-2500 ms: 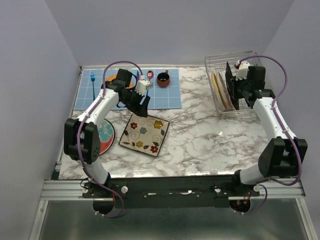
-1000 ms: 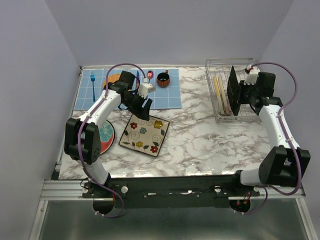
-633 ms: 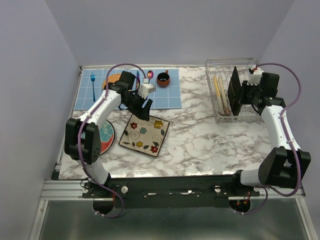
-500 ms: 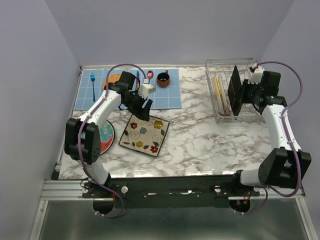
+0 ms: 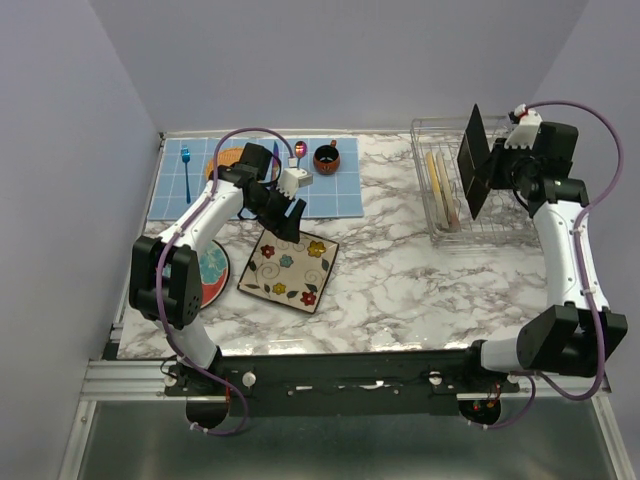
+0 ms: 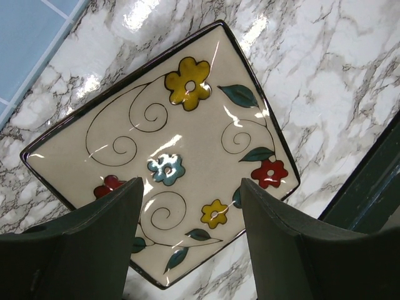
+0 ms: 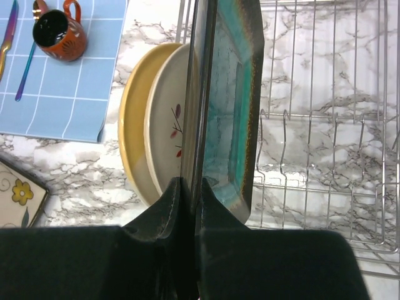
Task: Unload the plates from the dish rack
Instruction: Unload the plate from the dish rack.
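The dish rack (image 5: 445, 125) stands at the back right of the marble table; its wires (image 7: 325, 112) show in the right wrist view. My right gripper (image 5: 502, 165) is shut on the edge of a square dark plate with a teal centre (image 5: 474, 160), held upright above the rack. In the right wrist view my right gripper (image 7: 190, 186) pinches that plate (image 7: 228, 94). Two round plates, one yellow (image 7: 130, 119) and one cream with a sprig (image 7: 165, 125), stand in the rack. My left gripper (image 5: 288, 215) hangs open over the square floral plate (image 5: 288, 268), seen close up as the plate (image 6: 162, 144) below my left gripper (image 6: 190, 194).
A red plate with a teal centre (image 5: 212, 272) lies at the left edge, partly under my left arm. The blue mat (image 5: 340, 190) at the back left carries a mug (image 5: 326, 158), a fork (image 5: 185, 165), a spoon (image 5: 299, 152) and an orange woven disc (image 5: 228, 158). Walls close in on three sides.
My right gripper has raised the dark square plate up. The left arm has not moved.
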Robot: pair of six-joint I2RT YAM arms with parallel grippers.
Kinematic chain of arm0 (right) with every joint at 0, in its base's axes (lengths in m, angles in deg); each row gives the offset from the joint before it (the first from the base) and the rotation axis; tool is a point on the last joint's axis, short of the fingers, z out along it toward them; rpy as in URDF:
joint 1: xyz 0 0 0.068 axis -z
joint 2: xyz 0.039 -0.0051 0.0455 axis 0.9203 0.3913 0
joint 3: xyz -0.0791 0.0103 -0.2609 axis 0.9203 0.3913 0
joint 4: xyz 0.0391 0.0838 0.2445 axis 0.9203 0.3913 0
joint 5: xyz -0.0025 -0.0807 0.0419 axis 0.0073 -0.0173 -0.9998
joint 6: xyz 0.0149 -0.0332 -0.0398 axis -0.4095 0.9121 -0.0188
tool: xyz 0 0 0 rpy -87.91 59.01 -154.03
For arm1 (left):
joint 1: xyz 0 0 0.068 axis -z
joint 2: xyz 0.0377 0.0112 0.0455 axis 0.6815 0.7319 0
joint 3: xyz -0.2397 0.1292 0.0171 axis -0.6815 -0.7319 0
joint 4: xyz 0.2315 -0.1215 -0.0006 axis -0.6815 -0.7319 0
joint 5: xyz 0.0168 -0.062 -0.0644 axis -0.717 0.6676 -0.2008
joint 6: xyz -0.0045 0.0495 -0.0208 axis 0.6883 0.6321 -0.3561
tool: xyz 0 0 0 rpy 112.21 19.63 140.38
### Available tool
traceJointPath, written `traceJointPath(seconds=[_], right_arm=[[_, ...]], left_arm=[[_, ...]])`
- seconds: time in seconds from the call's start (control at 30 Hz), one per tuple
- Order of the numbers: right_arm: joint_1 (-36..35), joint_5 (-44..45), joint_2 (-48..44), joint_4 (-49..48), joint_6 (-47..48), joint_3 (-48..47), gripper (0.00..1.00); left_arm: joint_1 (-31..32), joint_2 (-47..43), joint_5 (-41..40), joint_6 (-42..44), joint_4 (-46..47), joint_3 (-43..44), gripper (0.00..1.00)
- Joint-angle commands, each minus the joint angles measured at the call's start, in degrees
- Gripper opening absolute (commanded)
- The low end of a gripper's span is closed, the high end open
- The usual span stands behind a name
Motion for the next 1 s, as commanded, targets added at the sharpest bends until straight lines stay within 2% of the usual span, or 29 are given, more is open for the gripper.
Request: traceJointPath(seconds=[0.0,0.13,0.4,0.53,0.6,0.67,0.83,0.97], right_arm=[[0.0,-2.6,-3.2,-4.2,2.2,-8.4,0.01],[0.0,-1.9,-4.1,-2.3,4.7,-12.7,0.01],[0.0,-6.5,-1.2,9.7,11.2,-27.3,0.01],[-1.4,-8.2,0.8,16.1,19.3,-35.5,0.01],[-4.0,-6.6,0.7,18.2,23.4,-37.5,0.01],[-5.9,-3.2,-0.2,18.4,29.5,-37.0,0.01],[-15.4,7.9,-6.7,12.4,41.8,-24.1,0.01],[-21.0,14.3,-12.8,6.1,47.3,-15.2,0.01]], left_arm=[[0.5,-0.7,1.3,0.8,-0.3,-0.3,0.73],[0.5,-0.5,1.8,0.9,-0.4,0.2,0.73],[0.5,0.1,2.8,0.8,0.0,0.9,0.73],[0.5,1.1,4.5,1.2,-1.3,2.4,0.72],[0.5,2.4,8.5,1.4,-3.0,5.2,0.73],[0.5,3.4,11.8,1.4,-6.3,8.5,0.73],[-0.5,4.7,21.6,-0.7,-10.7,13.8,0.73],[-4.6,5.9,32.3,-3.6,-12.7,17.3,0.73]])
